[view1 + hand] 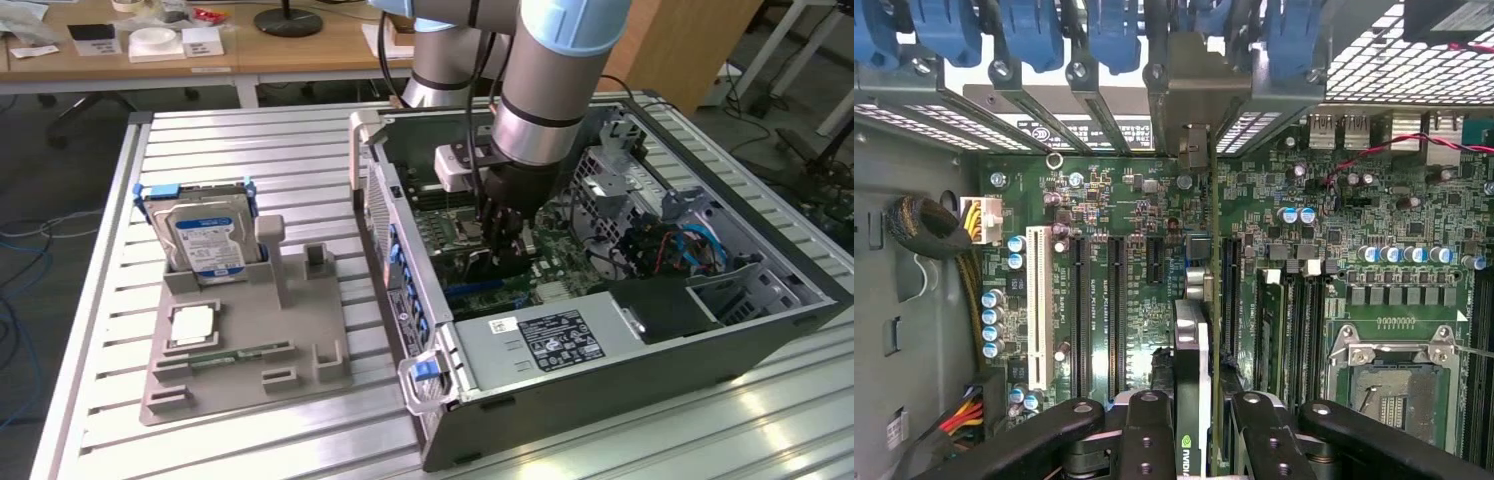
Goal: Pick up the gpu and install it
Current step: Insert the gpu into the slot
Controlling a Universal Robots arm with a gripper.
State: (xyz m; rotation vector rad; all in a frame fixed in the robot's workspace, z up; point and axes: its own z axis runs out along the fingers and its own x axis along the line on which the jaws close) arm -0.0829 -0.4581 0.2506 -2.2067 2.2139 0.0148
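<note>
Wrist view puts us right behind the gripper, its dark fingers pinched on the gpu, which stands edge-on between them with its far end reaching toward the rear slot frame. The card hangs low over the motherboard, among the long black expansion slots; we cannot tell whether its bottom edge has met a slot.

In our judgement the main risk is misalignment. If the card sits slightly tilted in the pinch, pressing down could jam its edge on the slot wall or slide it between the fingers. Its end bracket could also catch on the frame under the blue latches, or the board could knock the capacitors just beside it.

In the exterior view the gripper is deep inside the computer case.
</note>
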